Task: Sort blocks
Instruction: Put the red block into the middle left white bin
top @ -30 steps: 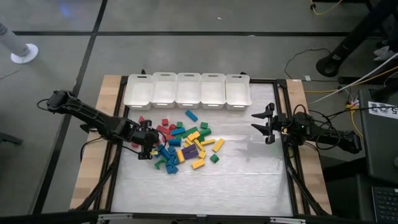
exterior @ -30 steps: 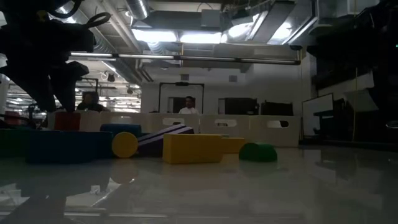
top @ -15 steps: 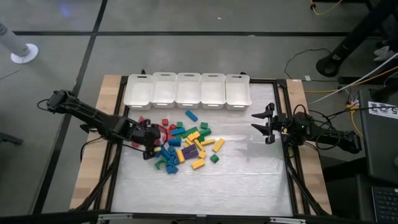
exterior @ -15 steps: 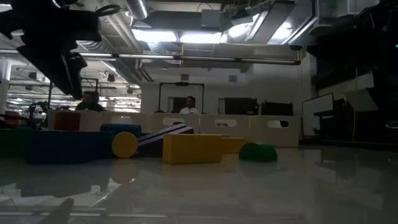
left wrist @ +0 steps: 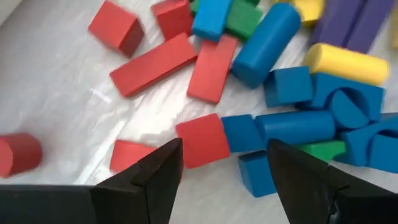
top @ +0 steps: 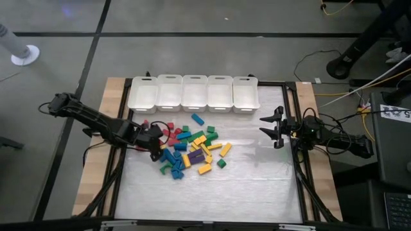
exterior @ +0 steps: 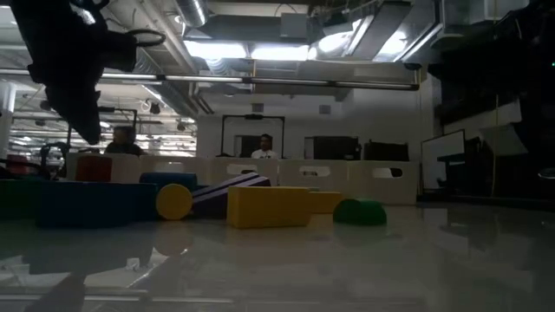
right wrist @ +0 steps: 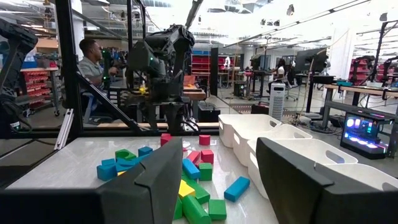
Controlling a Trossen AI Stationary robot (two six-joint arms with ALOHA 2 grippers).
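bare table [top: 257, 186] lies right of the blocks [top: 189, 151]; white bins [top: 194, 94] wall off the far edge.

A red cylinder [left wrist: 18, 154] is cut by the frame edge.

From above you get bright, even light with only soft shadows on the table [top: 257, 179]. Your low view is dim and backlit by ceiling lights [exterior: 260, 50], which glare off the tabletop. Your left wrist view blurs the blocks [left wrist: 205, 68] slightly.
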